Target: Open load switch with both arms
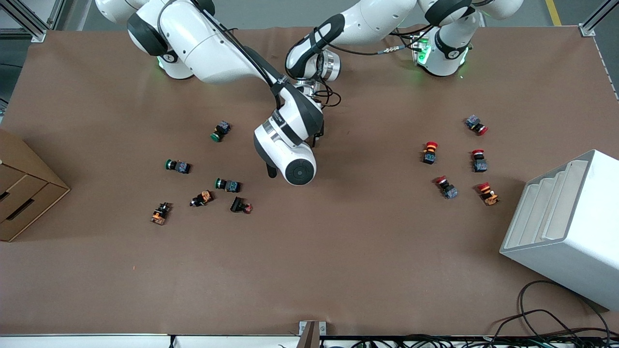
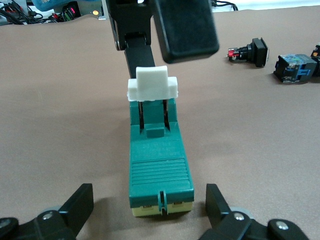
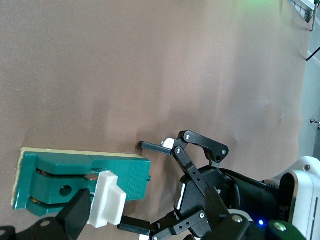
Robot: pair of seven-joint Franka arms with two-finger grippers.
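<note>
Front view, at the right arm's end of the table: a cardboard box (image 1: 26, 193) sat at the edge of the brown table (image 1: 338, 270), and near it lay a scatter of green-capped push buttons (image 1: 218, 131). Your right arm (image 1: 213, 48) reached to the middle of the table, with your left arm (image 1: 338, 34) coming in to meet it. The two wrists covered the load switch from this camera. Toward the left arm's end lay the red-capped push buttons (image 1: 430, 152), then a white rack (image 1: 570, 222) at the table's edge. Left wrist view showed the load switch (image 2: 159, 167) lying flat on the table, its white lever (image 2: 152, 84) raised at one end. Your left gripper (image 2: 150, 200) was released, one finger on either side of the switch's other end without touching it. Your right gripper (image 2: 160, 45) hung at the lever, open and not gripping. Right wrist view showed the same layout, with the left gripper spread around the green body's end.
</note>
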